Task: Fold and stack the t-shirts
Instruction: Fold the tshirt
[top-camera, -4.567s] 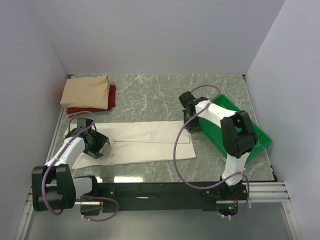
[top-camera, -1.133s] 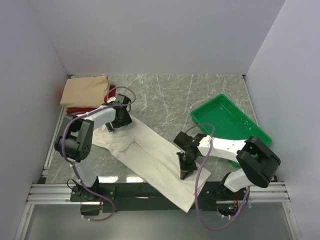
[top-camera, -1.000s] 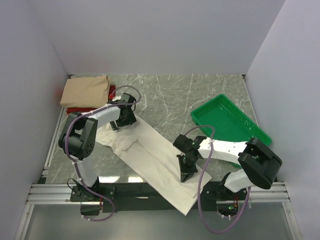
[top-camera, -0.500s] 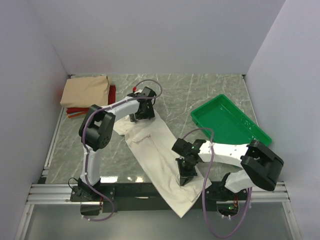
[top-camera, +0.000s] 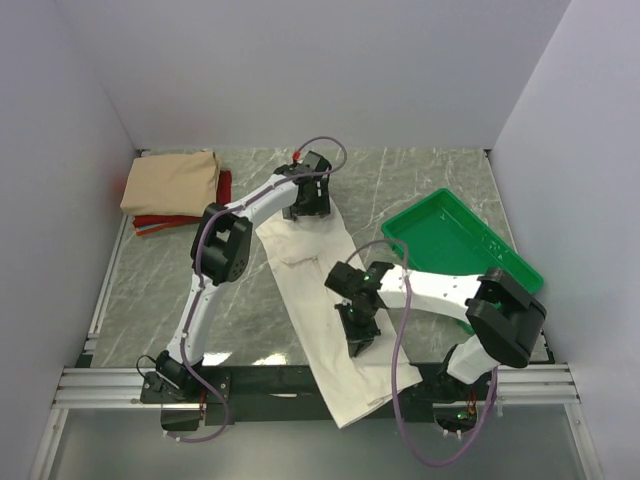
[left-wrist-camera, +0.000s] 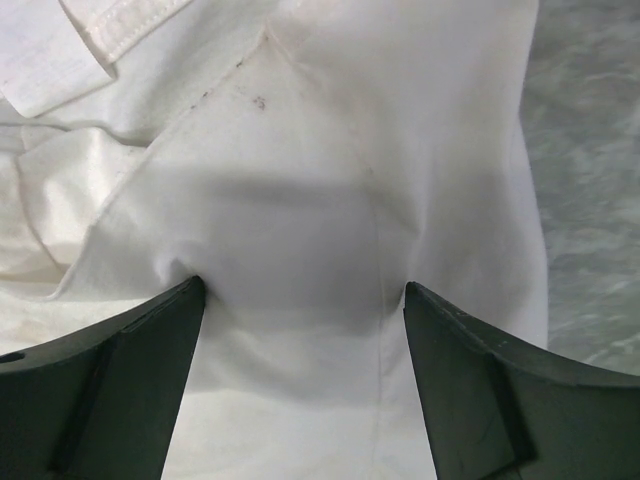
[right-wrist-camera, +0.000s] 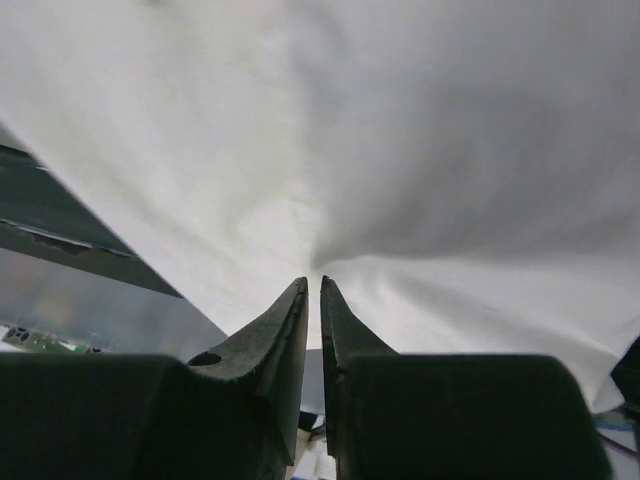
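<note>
Cloth comes first: the large off-white cream cotton t-shirt (top-camera: 303, 275), folded into a long strip, lies slantwise across the middle of the grey marbled table (top-camera: 400, 180). Its near end hangs over the black rail (top-camera: 260, 380). We have the left gripper (top-camera: 305, 203) on the far end, fingers (left-wrist-camera: 140, 340) spread with cloth stretched between them. The right gripper (top-camera: 358, 335) is pinched shut on a pucker of the near part. We judge this to be squaring the strip before a crosswise fold; next the overhanging end must come back onto the table. The folded tan beige t-shirt (top-camera: 172, 182) sits on the red t-shirt (top-camera: 150, 222) far left, and the green plastic tray (top-camera: 455, 240) crowds the right. Bare room lies left of the strip.
</note>
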